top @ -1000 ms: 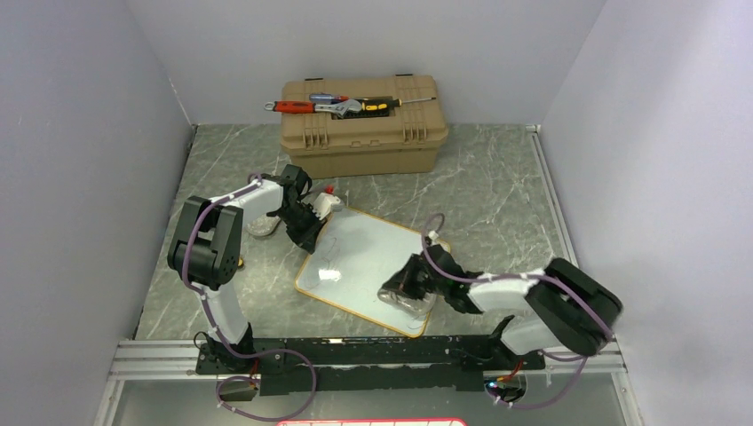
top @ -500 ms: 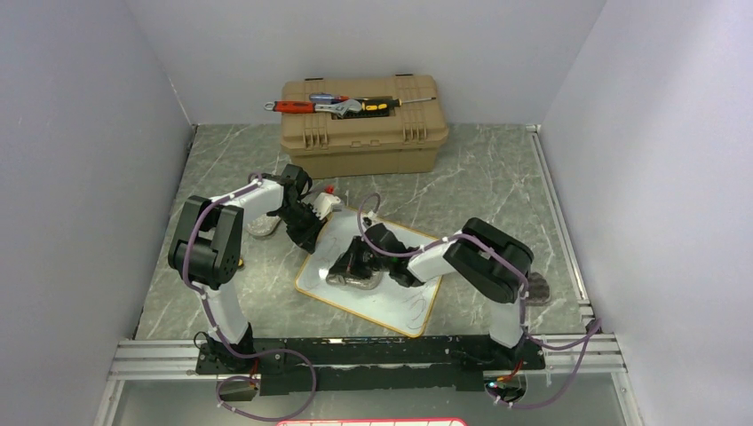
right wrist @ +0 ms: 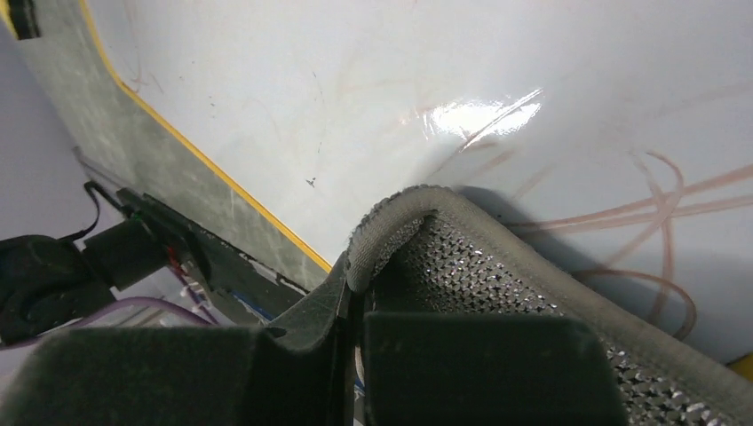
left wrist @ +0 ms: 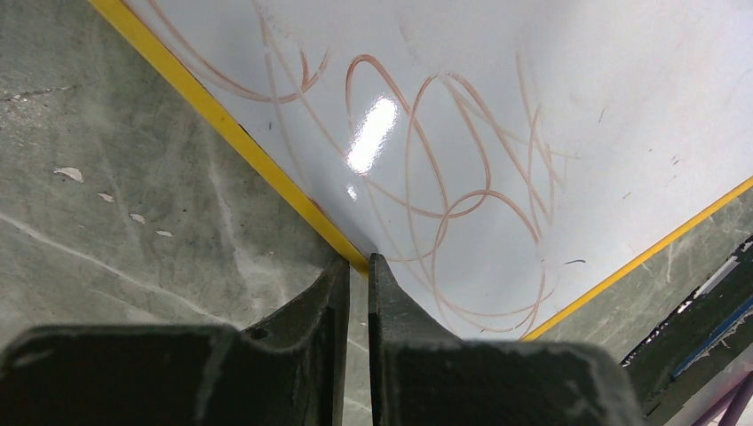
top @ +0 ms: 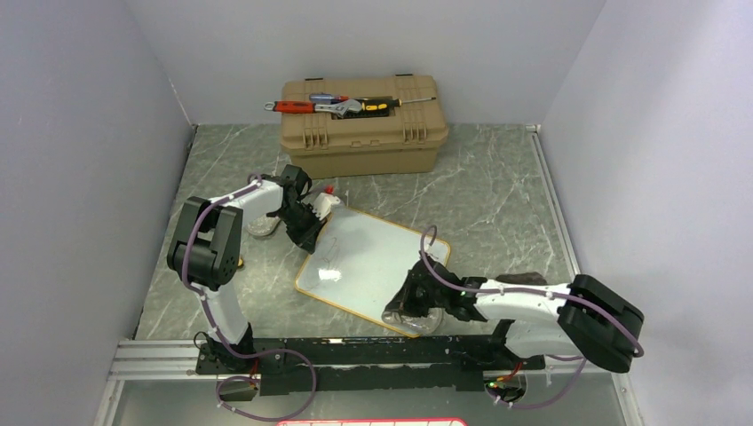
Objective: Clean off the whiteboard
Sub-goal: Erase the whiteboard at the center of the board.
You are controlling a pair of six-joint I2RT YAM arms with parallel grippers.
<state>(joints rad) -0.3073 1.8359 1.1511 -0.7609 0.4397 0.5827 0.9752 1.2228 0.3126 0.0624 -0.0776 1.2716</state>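
Note:
The whiteboard (top: 368,262), glossy white with a yellow rim, lies tilted on the table. Faint red-brown scribbles (left wrist: 444,177) cover its left part and also show in the right wrist view (right wrist: 661,209). My left gripper (top: 306,232) is shut, and its tips (left wrist: 357,260) rest on the yellow rim at the board's far-left edge. My right gripper (top: 416,300) is shut on a dark grey mesh cloth (right wrist: 497,266). It presses the cloth (top: 410,317) onto the board near the front edge.
A tan toolbox (top: 360,133) stands at the back with a wrench and screwdrivers (top: 333,105) on its lid. A white red-tipped marker (top: 327,201) lies by the left gripper. A grey round thing (top: 260,227) sits under the left arm. A dark object (top: 526,279) lies right of the board.
My right gripper swept the cloth from the board's front edge up to its middle-left, then back to the front edge. The left gripper has not moved.

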